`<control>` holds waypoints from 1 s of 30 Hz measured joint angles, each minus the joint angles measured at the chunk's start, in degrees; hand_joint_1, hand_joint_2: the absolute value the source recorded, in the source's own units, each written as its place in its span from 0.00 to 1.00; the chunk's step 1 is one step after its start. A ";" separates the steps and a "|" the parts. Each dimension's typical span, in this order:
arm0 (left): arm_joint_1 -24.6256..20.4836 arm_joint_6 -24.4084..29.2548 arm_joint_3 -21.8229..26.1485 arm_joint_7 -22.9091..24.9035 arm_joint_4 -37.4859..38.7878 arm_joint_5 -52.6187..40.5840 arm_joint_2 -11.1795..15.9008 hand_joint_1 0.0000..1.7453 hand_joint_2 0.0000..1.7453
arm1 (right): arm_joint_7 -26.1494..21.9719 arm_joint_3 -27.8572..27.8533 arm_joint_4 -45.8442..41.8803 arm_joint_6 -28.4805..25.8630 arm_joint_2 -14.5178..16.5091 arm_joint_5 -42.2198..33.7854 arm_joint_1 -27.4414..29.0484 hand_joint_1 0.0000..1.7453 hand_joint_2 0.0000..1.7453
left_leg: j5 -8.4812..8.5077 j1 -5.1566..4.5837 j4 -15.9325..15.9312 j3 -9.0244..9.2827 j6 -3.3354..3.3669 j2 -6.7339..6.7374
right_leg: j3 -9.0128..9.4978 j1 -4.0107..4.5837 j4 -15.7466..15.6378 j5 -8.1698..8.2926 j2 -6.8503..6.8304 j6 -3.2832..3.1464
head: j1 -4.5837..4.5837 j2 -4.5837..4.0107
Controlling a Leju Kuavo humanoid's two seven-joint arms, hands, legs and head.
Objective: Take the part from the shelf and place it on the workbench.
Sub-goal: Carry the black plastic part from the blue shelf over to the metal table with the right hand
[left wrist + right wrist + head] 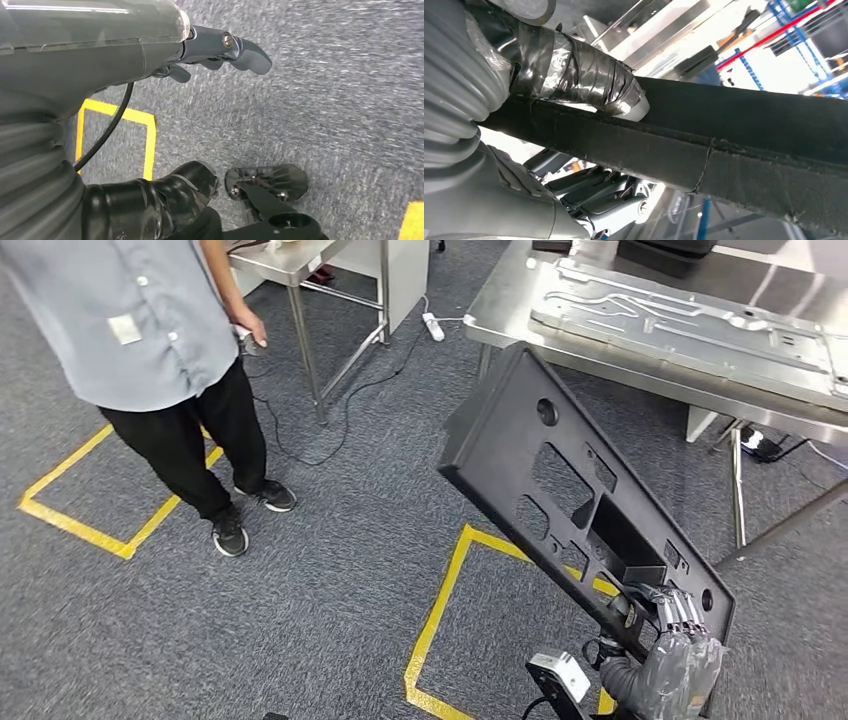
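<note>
Black part carried near the workbench

The black part is gripped at its lower end by the right hand, tilted, just before the workbench; the left hand is held loosely spread, holding nothing.

My right robot hand has a grey ribbed wrist cover, dark segmented fingers and a thumb wrapped in glossy black tape. My left robot hand shows a smooth grey shell, one screw, and a black cable.
</note>
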 joint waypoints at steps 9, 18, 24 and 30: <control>-0.48 -0.04 0.08 -0.03 0.02 -0.02 -0.21 0.00 1.00 | 0.59 0.07 0.05 -0.02 -0.28 0.37 -0.15 1.00 1.00 | -4.02 -0.26 4.25 -0.05 -2.17 -1.21 | 5.77 0.37 -11.02 3.16 0.35 -2.88 | -0.07 0.00; -0.32 -0.04 0.27 -0.01 0.03 0.03 -0.07 0.00 1.00 | 3.23 1.80 1.05 0.02 -1.79 -0.74 -0.48 1.00 1.00 | 0.99 0.06 1.44 -2.05 -2.17 -4.32 | 5.48 0.36 -8.85 1.58 5.75 -2.01 | -0.10 0.00; -0.62 -0.12 0.42 -0.07 0.03 -0.08 0.00 0.00 1.00 | 5.54 5.65 2.04 0.01 -4.71 -1.05 -1.51 1.00 1.00 | 1.35 0.17 0.37 -1.56 -0.18 -3.79 | 3.41 0.25 -4.21 -1.51 2.81 -0.19 | -0.07 0.00; -0.30 -0.21 0.52 -0.03 0.03 -0.26 0.01 0.00 1.00 | 7.46 8.29 3.38 0.01 -6.92 0.10 -2.52 1.00 1.00 | 0.82 0.16 0.36 -1.12 -0.21 -2.94 | -0.52 -0.31 2.52 -2.02 1.17 0.39 | -0.06 0.00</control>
